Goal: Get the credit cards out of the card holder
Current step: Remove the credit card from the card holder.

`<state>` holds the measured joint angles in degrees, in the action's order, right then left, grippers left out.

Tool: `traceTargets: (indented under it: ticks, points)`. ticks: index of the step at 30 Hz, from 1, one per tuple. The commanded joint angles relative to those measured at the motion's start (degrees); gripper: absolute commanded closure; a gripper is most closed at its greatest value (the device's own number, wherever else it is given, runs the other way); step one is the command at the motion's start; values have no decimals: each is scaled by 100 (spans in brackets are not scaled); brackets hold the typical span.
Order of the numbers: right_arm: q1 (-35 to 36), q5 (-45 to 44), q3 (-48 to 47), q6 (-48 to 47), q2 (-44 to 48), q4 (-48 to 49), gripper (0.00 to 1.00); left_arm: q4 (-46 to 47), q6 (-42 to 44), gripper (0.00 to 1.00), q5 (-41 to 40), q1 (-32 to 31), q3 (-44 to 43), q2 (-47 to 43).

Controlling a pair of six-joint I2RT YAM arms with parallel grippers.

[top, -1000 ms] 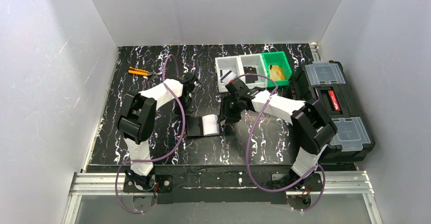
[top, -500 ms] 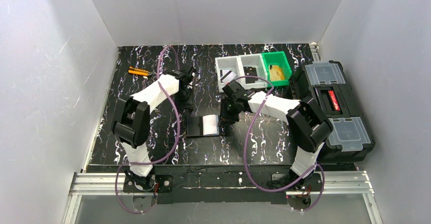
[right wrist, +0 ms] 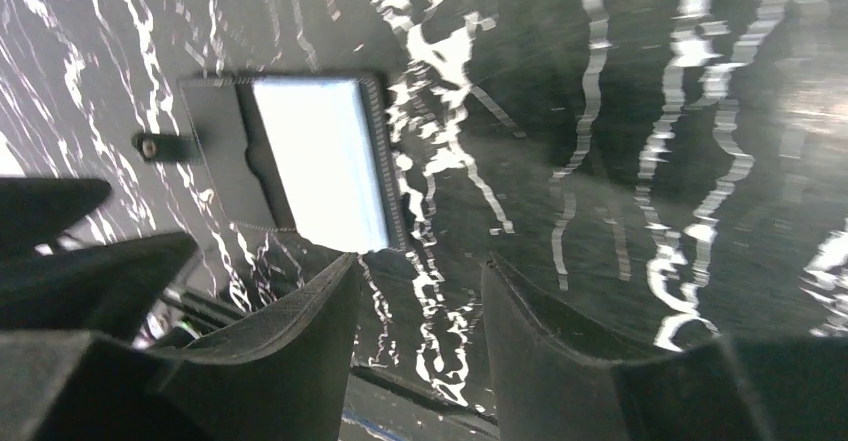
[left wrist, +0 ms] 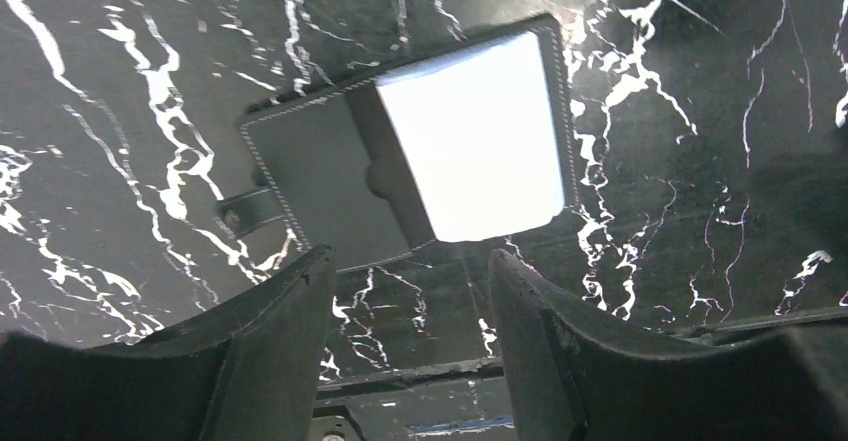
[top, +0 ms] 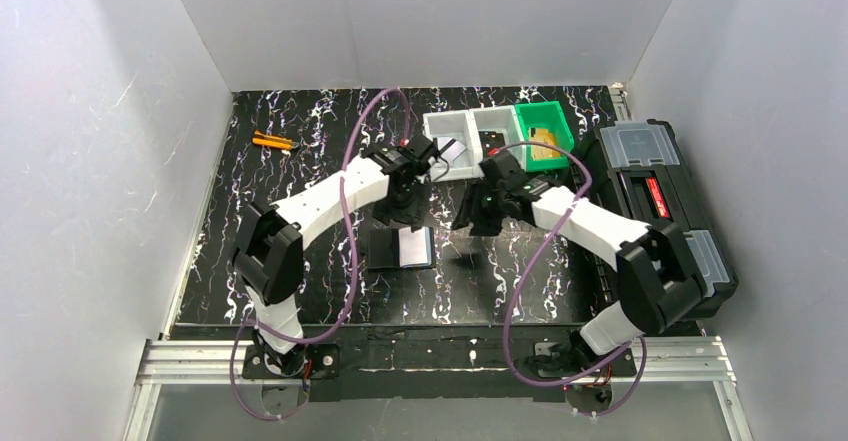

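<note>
The card holder (top: 400, 248) lies open and flat on the black marbled table, black half on the left, glossy pale half on the right. It shows whole in the left wrist view (left wrist: 320, 186) and the right wrist view (right wrist: 225, 151). My left gripper (top: 403, 207) hovers just behind it, open and empty (left wrist: 410, 261). My right gripper (top: 468, 219) hangs to its right, also open and empty (right wrist: 420, 271). A silvery credit card (top: 455, 150) with a dark stripe lies in the left white bin, partly behind the left wrist.
Two white bins (top: 478, 121) and a green bin (top: 560, 129) holding tan blocks stand at the back. A large black toolbox (top: 660, 211) fills the right side. An orange object (top: 271, 142) lies at the back left.
My left arm swung right from the back left to over the card holder, and its jaws opened. My right gripper drew back to the right, away from the holder, and stands open.
</note>
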<state>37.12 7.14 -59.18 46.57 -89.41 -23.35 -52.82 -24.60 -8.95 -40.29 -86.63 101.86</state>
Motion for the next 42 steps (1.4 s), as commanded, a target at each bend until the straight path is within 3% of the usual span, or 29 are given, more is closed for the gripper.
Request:
traceTargets:
  ticks: [1, 14, 18, 23, 29, 33, 42]
  points:
    - [-467, -281, 452, 83, 645, 121, 45, -192, -221, 43, -290, -446, -137, 293]
    - [-724, 94, 812, 70, 704, 276, 45, 128, -334, 40, -428, -843, -32, 1183]
    - [-722, 162, 771, 44, 624, 279, 45, 309, -332, 44, -483, -842, 214, 1215]
    - [-695, 233, 718, 36, 519, 278, 46, 477, -239, 54, -567, -819, 436, 1275]
    - [-501, 260, 587, 35, 372, 293, 46, 563, -148, 79, -459, -662, 499, 1071]
    - [-336, 361, 443, 71, 177, 367, 46, 556, -59, 90, -371, -476, 550, 815]
    - [98, 614, -115, 76, -393, 487, 47, 824, 28, 95, 92, -150, 1014, 65]
